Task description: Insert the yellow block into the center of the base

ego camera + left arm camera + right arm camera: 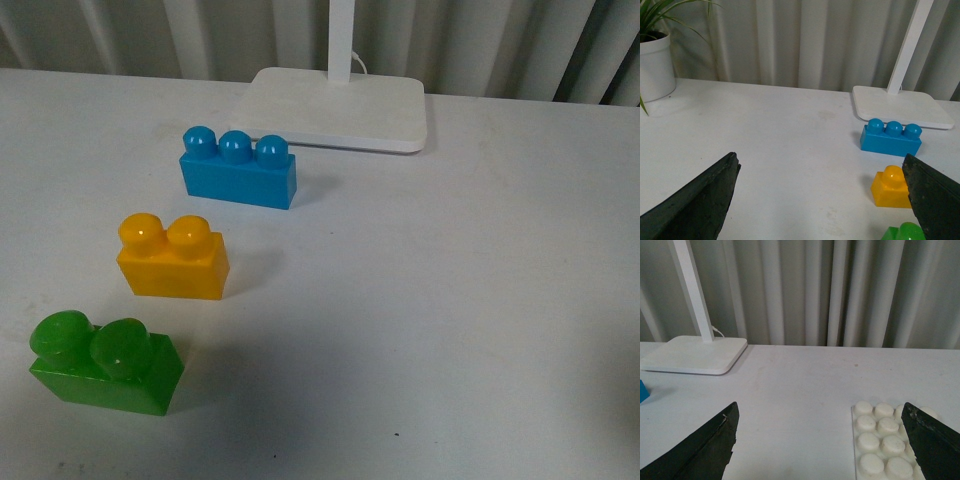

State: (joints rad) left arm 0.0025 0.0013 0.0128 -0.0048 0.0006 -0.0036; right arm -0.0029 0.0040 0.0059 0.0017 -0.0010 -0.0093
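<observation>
A green brick is noted nearest, at the near left of the white counter. The yellow block is found just beyond it, upright with studs up. A blue brick is set farther back, near a white lamp foot. The three bricks are arranged in a slanting row, none touching.

The left tool is seen spread wide with nothing gripped, and the yellow block is partly covered by it in its wrist view. The right tool is likewise spread wide and empty. The base is recorded flat on the counter, studs up, partly covered by that tool.
</observation>
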